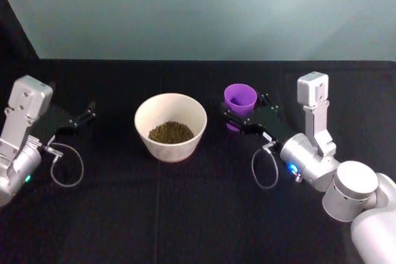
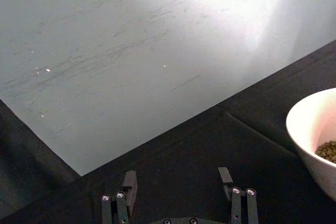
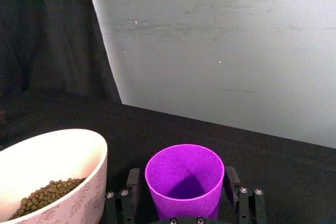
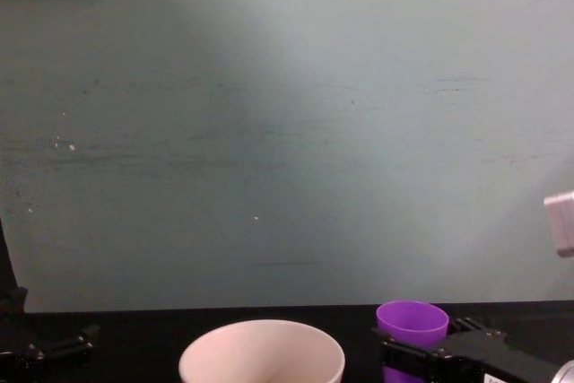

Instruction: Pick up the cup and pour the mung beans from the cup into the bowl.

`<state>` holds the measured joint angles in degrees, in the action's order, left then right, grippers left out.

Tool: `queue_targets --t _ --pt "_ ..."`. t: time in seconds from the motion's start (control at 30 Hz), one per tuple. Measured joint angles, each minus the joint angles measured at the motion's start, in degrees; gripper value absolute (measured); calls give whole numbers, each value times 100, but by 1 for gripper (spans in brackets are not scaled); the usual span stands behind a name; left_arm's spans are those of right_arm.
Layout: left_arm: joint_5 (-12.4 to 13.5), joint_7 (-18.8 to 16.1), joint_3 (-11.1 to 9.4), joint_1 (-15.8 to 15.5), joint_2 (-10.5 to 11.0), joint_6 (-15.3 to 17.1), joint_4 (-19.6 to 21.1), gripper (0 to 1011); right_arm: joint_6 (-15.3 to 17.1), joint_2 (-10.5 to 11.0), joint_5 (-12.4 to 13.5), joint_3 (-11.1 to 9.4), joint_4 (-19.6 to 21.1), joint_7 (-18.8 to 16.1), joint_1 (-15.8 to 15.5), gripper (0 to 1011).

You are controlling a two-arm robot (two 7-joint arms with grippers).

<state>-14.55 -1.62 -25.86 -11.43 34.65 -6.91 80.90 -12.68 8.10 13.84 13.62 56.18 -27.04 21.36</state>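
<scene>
Right gripper [image 1: 242,117] at right of desk [image 1: 185,214], fingers either side of purple cup [image 1: 240,99]; whether pads press cup wall or stand just off it, cannot tell. Cup upright, interior looks bare in right wrist view. Bowl [image 1: 171,126] mid-desk, just left of cup, apart from it, mung beans [image 1: 171,132] heaped in bottom. Left gripper [image 1: 83,115] far left, well apart from bowl, fingers spread, nothing between. Pale wall [image 1: 204,10] behind desk.
</scene>
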Motion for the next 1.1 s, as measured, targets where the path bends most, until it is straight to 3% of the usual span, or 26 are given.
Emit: queue_targets --t 0.3,0.43,0.53,0.77,1.1 --pt "0 0 0 0 0 0 0 1000 4 67 133 64 93 2 -8 1002" --pt "0 0 0 0 0 0 0 1000 311 204 108 126 558 134 -105 1002" --pt "0 0 0 0 0 0 0 1000 652 394 98 136 1185 265 -178 1002" --pt "0 0 0 0 0 0 0 1000 987 659 169 74 1839 383 -159 1002" --pt "-1 0 0 0 0 0 0 1000 1043 931 327 -177 1793 610 -146 1002"
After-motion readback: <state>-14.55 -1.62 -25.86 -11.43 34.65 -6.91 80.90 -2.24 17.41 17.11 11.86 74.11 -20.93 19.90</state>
